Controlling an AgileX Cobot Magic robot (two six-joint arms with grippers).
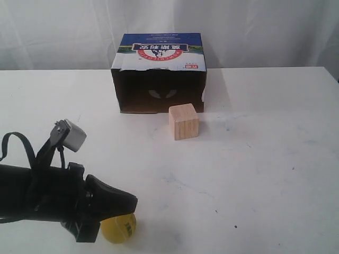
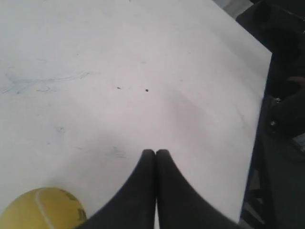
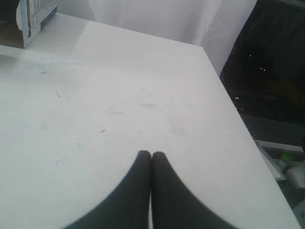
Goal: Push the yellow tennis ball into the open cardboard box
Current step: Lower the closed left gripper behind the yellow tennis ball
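The yellow tennis ball [image 1: 118,227] rests near the table's front edge, partly covered by my left arm. My left gripper [image 1: 132,203] is shut and empty, its tip just above the ball. In the left wrist view the ball [image 2: 40,210] lies beside the closed left gripper [image 2: 156,152]. The open cardboard box [image 1: 160,74] lies on its side at the back centre, its dark opening facing the front. My right gripper [image 3: 151,155] is shut and empty over bare table; it does not show in the exterior view. A corner of the box [image 3: 35,19] appears in the right wrist view.
A pale wooden cube [image 1: 183,121] stands just in front of the box's right side. The white table [image 1: 265,159] stretches to the right. Its edge [image 2: 255,138] drops off near my left gripper, with dark equipment beyond.
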